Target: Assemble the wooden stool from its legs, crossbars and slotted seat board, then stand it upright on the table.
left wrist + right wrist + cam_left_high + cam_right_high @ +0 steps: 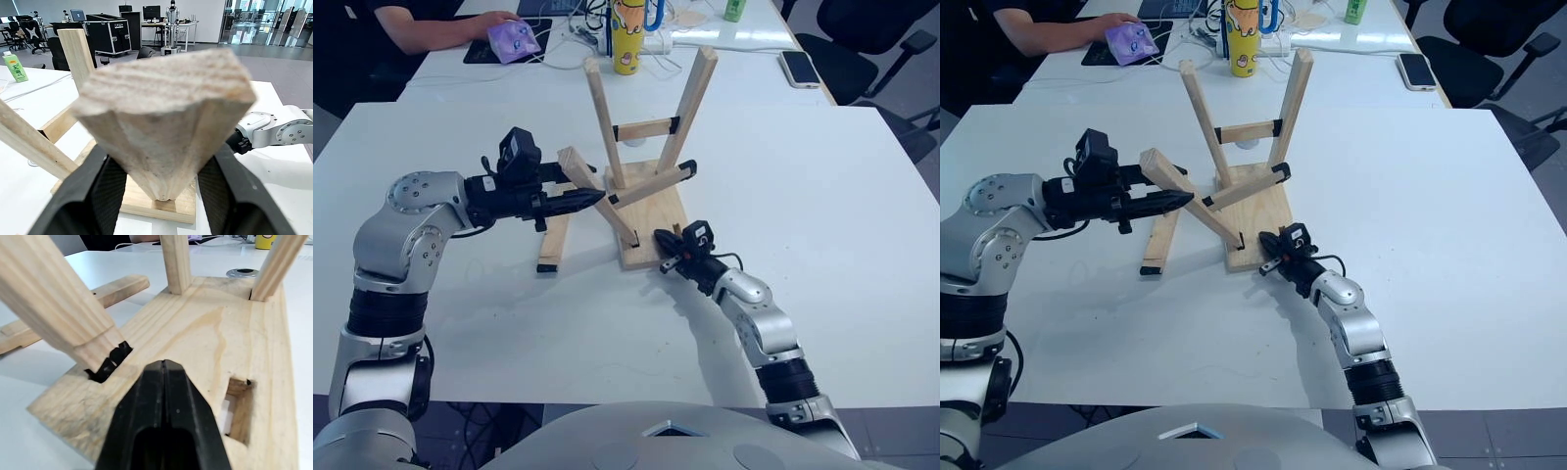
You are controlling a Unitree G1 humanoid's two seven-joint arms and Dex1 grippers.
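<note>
The slotted seat board (663,212) lies flat on the white table. Two legs (602,117) (691,101) stand up from its far slots, joined by a crossbar (646,129). A third leg (619,225) leans steeply, its foot in the near-left slot (105,367). My left gripper (589,199) is shut on this leg's upper end (161,112). A second crossbar (651,183) runs from the leaning leg toward the right upright leg. A loose leg (553,240) lies flat left of the board. My right gripper (666,245) is shut and empty, its tips (164,364) resting on the board's near edge beside an empty slot (239,406).
On the far table stand a yellow cup (628,39), a phone (800,69), a green bottle (735,8) and cables. A person's hand rests on a purple object (514,41). There is open tabletop to the right of the stool and in front of it.
</note>
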